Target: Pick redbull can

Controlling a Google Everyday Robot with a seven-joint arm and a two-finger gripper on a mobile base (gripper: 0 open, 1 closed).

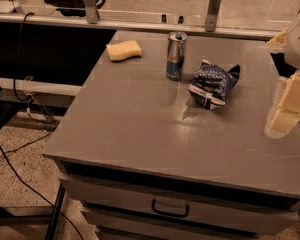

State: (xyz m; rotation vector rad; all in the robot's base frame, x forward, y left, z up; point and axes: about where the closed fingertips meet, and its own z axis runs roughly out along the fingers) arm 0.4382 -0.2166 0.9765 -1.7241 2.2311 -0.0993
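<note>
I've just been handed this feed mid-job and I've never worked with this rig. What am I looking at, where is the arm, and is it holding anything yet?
There is only one camera view. It looks down on a grey cabinet top with drawers below, and where the camera is mounted is not on record. The machine is a robot, and only its right arm is in view. The pale shape at the right edge is its gripper, above the right side of the top. Three things are on the top. The redbull can stands upright near the back. A yellow sponge lies to its left in the picture, and a crumpled blue and white snack bag lies to its right. The can is well apart from the gripper, so it has not been picked up yet.
</note>
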